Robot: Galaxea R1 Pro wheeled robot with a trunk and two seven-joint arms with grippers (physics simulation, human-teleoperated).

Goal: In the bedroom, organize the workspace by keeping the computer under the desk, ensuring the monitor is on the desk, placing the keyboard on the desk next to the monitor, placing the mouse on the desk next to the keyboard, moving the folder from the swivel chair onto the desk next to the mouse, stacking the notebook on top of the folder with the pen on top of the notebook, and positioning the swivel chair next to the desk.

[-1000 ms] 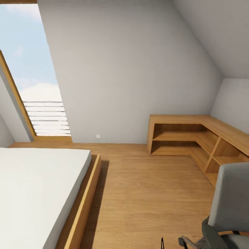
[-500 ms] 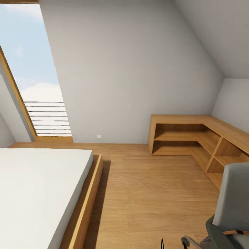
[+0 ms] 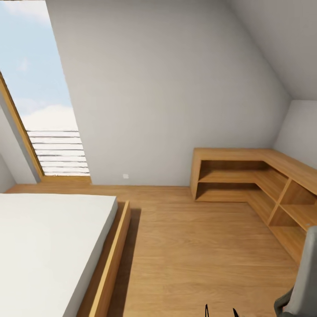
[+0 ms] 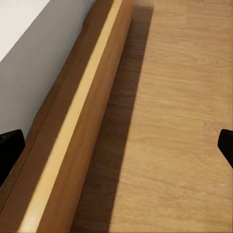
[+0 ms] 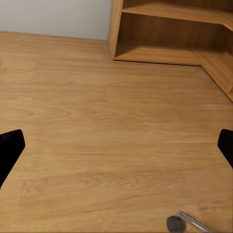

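Swivel chair (image 3: 304, 286): a grey sliver of backrest and arm at the lower right edge of the head view; one chrome leg with a caster (image 5: 174, 223) shows in the right wrist view. The folder, seat and other task things cannot be checked from here.

Left fingers (image 4: 116, 145): spread wide, holding nothing, black tips at both margins of the left wrist view, hanging over the floor beside the bed frame (image 4: 73, 131). Right fingers (image 5: 116, 145): likewise spread and empty, above bare floor (image 5: 97, 121).

Handling estimate: the chair should roll freely on its casters and spin on its post, so a push high on the backrest may turn it rather than move it. I judge the armrest or the backrest edge to be the firmer hold; padding will give under the fingers.

Surface: smooth wood-plank floor, low friction for casters. Room: sloped white walls, tall window (image 3: 39, 97), white bed (image 3: 44, 246) on the left, light wood corner shelving (image 3: 246, 176) on the right. No worktop to report from this position.
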